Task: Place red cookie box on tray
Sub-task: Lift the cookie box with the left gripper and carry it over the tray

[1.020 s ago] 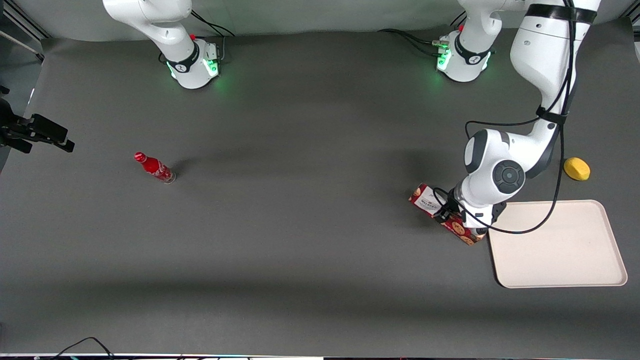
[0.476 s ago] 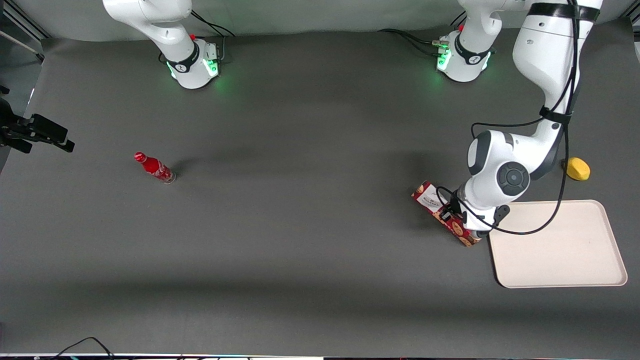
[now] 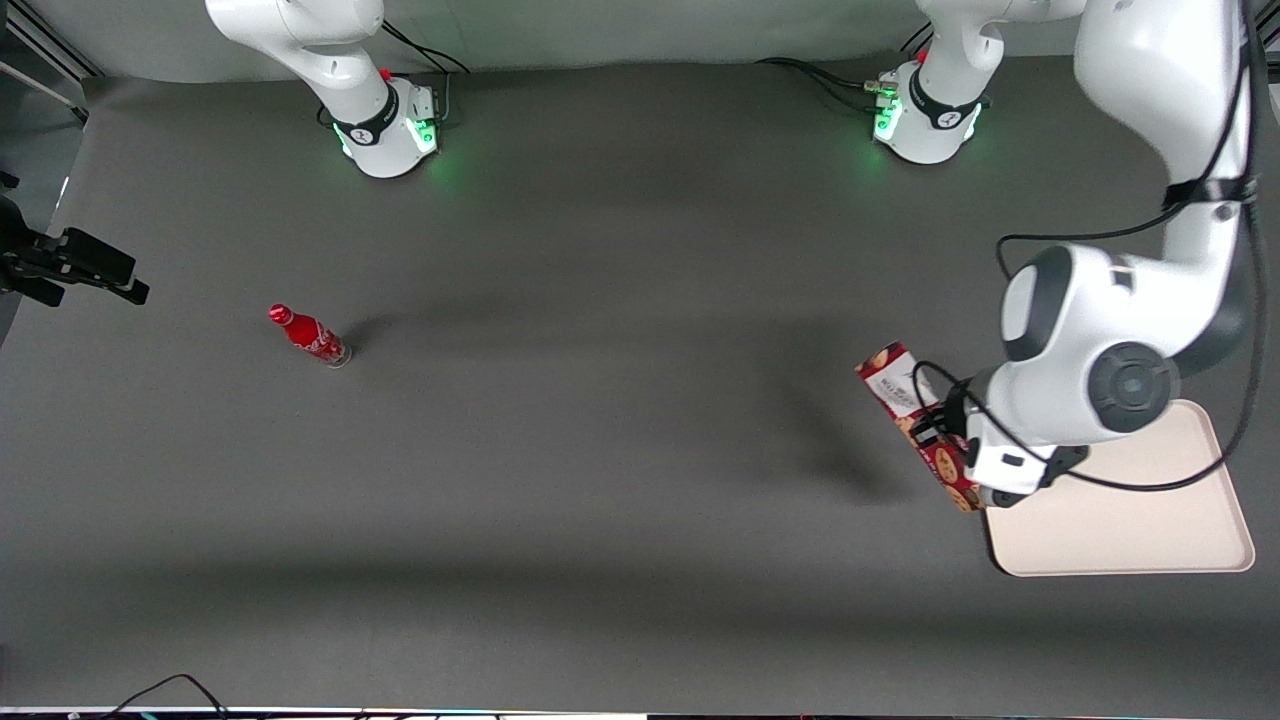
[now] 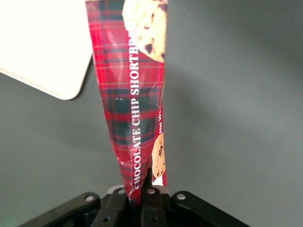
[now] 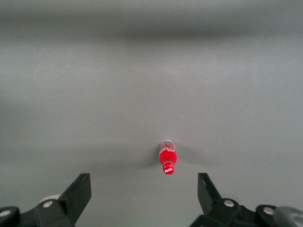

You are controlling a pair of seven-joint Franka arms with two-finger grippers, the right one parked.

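The red cookie box (image 3: pixel 905 405), a long dark-red tartan carton with cookie pictures and a white label at one end, hangs lifted above the table beside the tray's edge. My left gripper (image 3: pixel 948 450) is shut on it near its middle. In the left wrist view the red cookie box (image 4: pixel 135 99) stretches away from the gripper (image 4: pixel 139 191), whose fingers pinch its broad faces. The cream-white tray (image 3: pixel 1120 520) lies flat on the table at the working arm's end, partly covered by the arm; a rounded corner of the tray (image 4: pixel 42 52) shows beside the box.
A small red bottle (image 3: pixel 310 336) stands toward the parked arm's end of the table and shows in the right wrist view as the same bottle (image 5: pixel 167 160). The box's shadow falls on the grey mat beside the tray.
The left gripper has lifted the cookie box off the table and carried it toward the tray. The arm has swung over the tray and now hides the yellow object seen earlier.
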